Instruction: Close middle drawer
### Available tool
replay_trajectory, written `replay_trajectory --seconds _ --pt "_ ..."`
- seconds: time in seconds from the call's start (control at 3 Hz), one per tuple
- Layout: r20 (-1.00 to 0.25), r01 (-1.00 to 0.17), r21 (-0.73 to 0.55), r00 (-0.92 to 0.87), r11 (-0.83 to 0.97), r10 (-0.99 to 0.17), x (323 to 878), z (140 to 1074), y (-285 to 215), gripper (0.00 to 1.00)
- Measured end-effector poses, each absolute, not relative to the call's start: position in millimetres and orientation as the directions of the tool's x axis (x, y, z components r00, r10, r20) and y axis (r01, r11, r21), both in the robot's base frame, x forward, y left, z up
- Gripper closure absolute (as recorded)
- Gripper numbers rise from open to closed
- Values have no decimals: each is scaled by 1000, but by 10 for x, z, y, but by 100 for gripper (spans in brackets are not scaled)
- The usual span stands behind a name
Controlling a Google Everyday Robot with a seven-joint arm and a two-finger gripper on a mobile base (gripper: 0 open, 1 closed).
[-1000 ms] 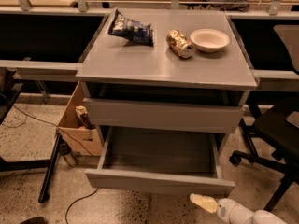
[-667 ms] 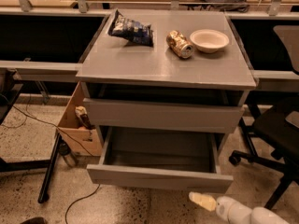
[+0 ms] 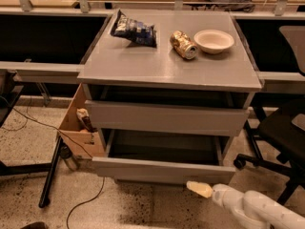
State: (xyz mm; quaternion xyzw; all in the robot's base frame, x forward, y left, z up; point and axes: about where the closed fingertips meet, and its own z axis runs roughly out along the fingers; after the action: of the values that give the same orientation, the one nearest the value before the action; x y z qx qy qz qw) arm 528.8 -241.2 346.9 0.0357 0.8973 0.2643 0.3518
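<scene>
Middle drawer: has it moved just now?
Yes. The wide grey middle drawer has slid further under the grey cabinet top; the cream tool sits below its front, toward the right.

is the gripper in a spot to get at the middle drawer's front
Probably yes. The gripper sits low, just in front of the middle drawer, near the right end of its pulled-out front panel, and nothing stands between them.
</scene>
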Motion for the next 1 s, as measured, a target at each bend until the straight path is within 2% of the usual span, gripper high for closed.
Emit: replay_trajectory --seconds 1.0 --pt "-611 -129 491 -756 862 236 5887 3437 -2327 0"
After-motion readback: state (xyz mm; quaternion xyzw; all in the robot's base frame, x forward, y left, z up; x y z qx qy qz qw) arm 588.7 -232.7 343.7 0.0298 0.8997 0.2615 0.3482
